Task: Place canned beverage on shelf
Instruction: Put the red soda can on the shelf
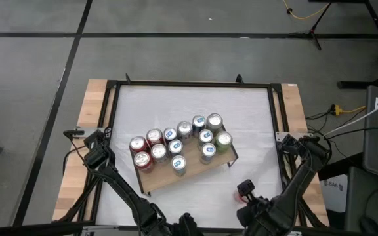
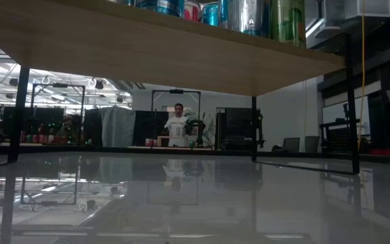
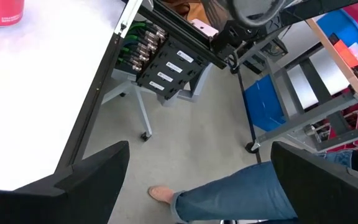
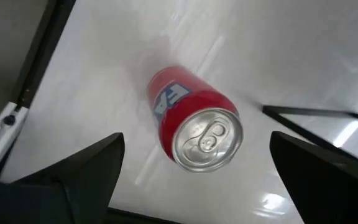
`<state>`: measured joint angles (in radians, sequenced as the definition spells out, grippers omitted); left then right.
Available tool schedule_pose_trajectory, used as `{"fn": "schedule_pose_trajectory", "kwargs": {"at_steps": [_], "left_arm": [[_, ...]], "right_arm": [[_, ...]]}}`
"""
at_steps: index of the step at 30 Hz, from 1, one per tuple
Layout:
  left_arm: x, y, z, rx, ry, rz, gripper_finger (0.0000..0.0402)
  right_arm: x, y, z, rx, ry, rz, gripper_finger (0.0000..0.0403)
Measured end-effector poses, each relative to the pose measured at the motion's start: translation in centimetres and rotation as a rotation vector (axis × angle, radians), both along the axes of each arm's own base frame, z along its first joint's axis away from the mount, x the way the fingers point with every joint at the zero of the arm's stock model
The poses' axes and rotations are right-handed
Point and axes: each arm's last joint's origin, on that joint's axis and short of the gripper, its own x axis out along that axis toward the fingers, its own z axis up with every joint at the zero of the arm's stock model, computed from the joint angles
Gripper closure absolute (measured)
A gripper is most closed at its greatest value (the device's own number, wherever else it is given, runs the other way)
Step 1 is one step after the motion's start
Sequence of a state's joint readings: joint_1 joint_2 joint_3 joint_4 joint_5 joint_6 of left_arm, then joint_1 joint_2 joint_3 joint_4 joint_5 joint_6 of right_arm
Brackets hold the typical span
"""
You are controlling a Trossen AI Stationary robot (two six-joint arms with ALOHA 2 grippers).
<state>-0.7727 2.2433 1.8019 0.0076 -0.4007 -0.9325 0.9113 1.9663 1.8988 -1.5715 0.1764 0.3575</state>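
Right claw (image 4: 194, 180) hangs spread wide above the red can (image 4: 194, 127), which stands alone on the desk (image 1: 254, 118), off the shelf (image 1: 166, 180). You have thirteen cans (image 1: 176, 141) shelved; this one remains. Left claw (image 3: 197, 180) waits wide open past the desk edge.

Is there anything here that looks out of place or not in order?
One red can stands alone on the white tabletop, upright, near the right gripper, while the other cans sit on the shelf. The shelf itself lies askew to the table's edges. Nothing is spilled.
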Motion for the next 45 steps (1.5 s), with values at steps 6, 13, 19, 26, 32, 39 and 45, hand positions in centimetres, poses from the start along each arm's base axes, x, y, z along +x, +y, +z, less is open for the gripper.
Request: {"fn": "schedule_pose_trajectory", "kwargs": {"at_steps": [6, 13, 19, 26, 32, 39, 45], "left_arm": [[0.0, 0.0, 0.0, 0.000, 0.000, 0.001, 0.0014], [0.1, 0.1, 0.0, 0.001, 0.000, 0.004, 0.0014], [0.1, 0.1, 0.0, 0.001, 0.000, 0.004, 0.0014], [0.2, 0.2, 0.0, 0.001, 0.000, 0.007, 0.0014], [0.3, 0.3, 0.0, 0.001, -0.001, 0.011, 0.0014], [0.8, 0.9, 0.0, 0.001, -0.001, 0.026, 0.0014], [1.4, 1.6, 0.0, 0.001, -0.001, 0.044, 0.0014]], "right_arm": [[-0.1, 0.1, 0.0, -0.028, -0.030, 0.036, 0.0013], [-0.1, 0.1, 0.0, -0.033, -0.037, 0.028, 0.0013], [-0.4, 0.3, 0.1, -0.031, -0.038, 0.038, 0.0013], [-0.6, 0.1, 0.2, -0.028, -0.043, 0.036, 0.0013], [-1.9, -1.7, 0.5, -0.019, -0.063, -0.014, 0.0013], [-2.5, -2.5, -0.5, 0.038, -0.091, 0.008, 0.0013], [-3.3, -3.5, -1.4, 0.088, -0.114, 0.019, 0.0013]]}}
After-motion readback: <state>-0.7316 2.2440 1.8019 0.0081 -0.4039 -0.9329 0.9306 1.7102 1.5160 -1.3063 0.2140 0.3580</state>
